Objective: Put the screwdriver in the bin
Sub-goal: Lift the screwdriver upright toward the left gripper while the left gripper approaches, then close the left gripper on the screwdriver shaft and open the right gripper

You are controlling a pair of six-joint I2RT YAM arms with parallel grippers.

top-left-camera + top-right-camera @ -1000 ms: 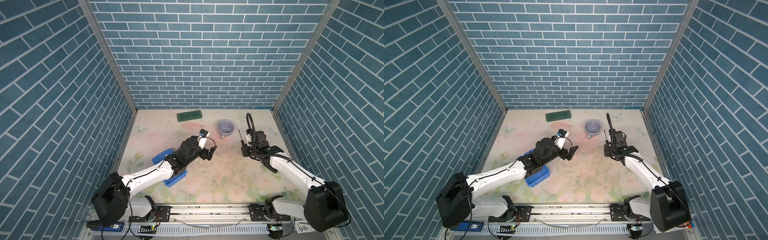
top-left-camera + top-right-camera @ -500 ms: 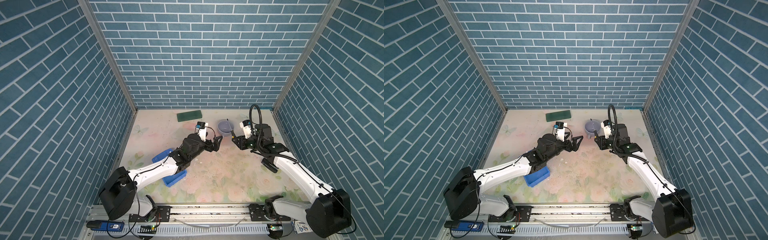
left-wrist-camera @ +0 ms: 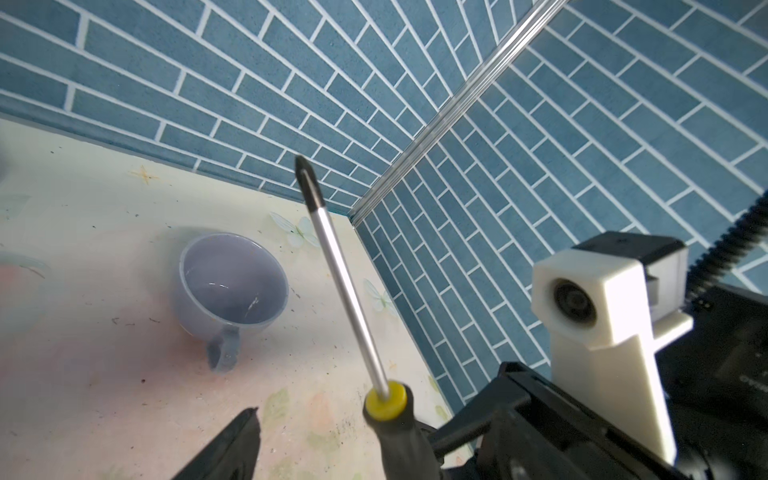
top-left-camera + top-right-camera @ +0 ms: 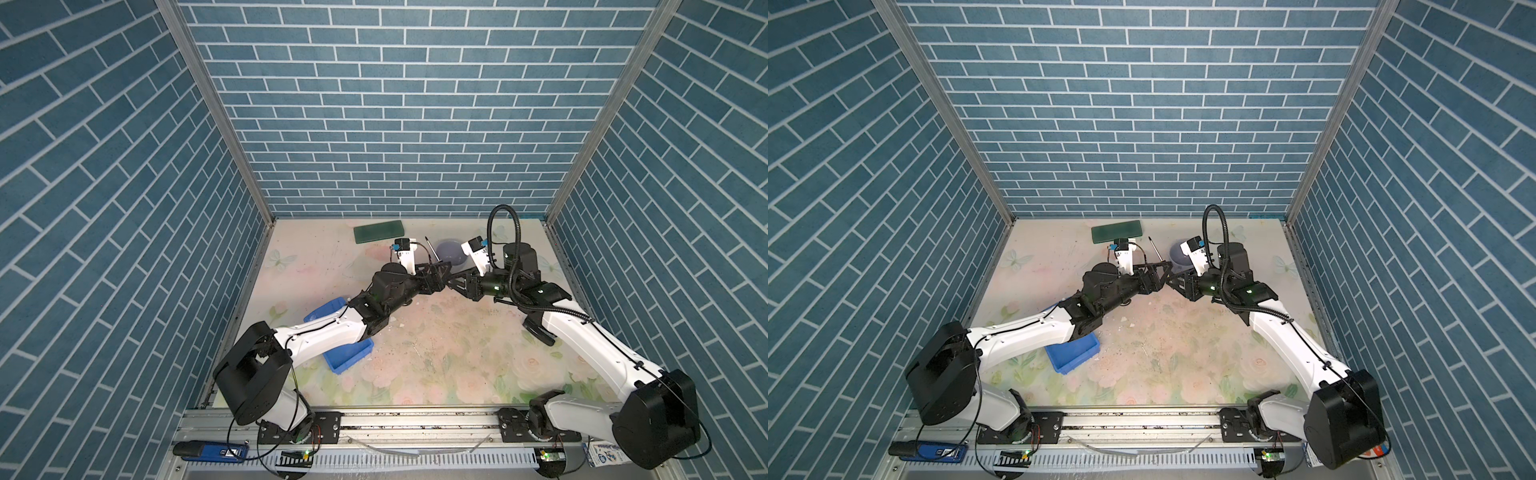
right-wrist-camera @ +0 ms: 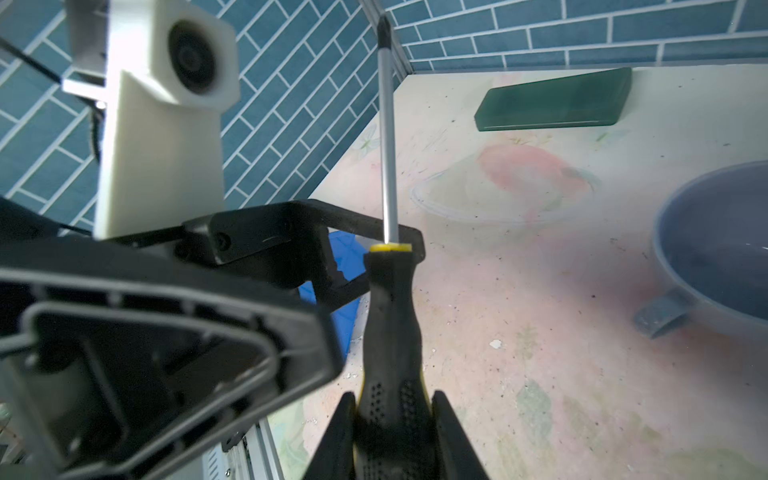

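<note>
counter [image 4: 436,357] middle: left pincer [image 4: 441,276] and right pincer [image 4: 455,284] meet tip to tip, screwdriver [image 4: 432,250] standing up between, barring the way across | far: mug [image 4: 449,254] just behind them, green block [image 4: 378,230] by the wall | left: bin [image 4: 351,359] half under left arm [image 4: 324,337], near corner uncovered | near centre: bare, free passage between the two arms

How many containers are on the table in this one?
2. The blue bin sits near the left edge of the table, partly under the left arm; the mug stands toward the back, right of centre. The arms could hide more.
</note>
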